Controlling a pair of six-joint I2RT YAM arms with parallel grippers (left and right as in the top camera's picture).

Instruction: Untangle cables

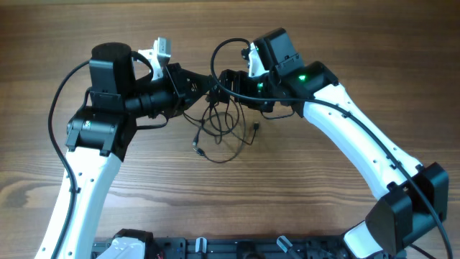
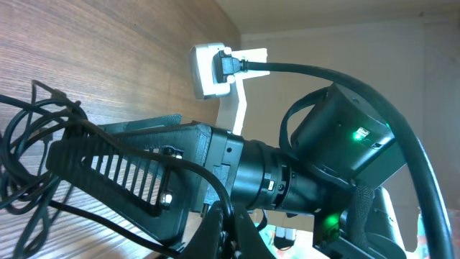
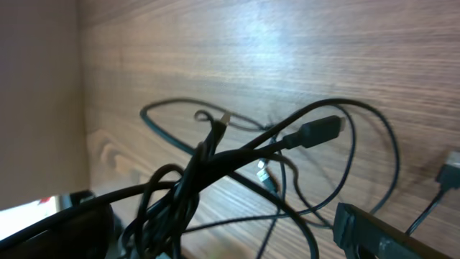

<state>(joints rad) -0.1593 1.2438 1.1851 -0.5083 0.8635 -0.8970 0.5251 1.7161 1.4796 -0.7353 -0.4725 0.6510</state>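
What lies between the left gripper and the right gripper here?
The cables: in the overhead view their bunched strands fill the narrow gap between the left gripper and the right gripper.

txt: none legible | labels/brands/nums: none | signs: none | all 3 views

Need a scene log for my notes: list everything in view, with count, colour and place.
cables: several, exact count unclear, thin and black, tangled at the table's centre between the two claws, with loops and plug ends trailing toward the near side
table: one, brown wood grain, under everything
base frame: one, black, at the near edge between the arms
left arm: one, white and black, reaching in from the left
right arm: one, white and black, reaching in from the right
left claw: one, black, shut on the cables
right claw: one, black, open, at the tangle
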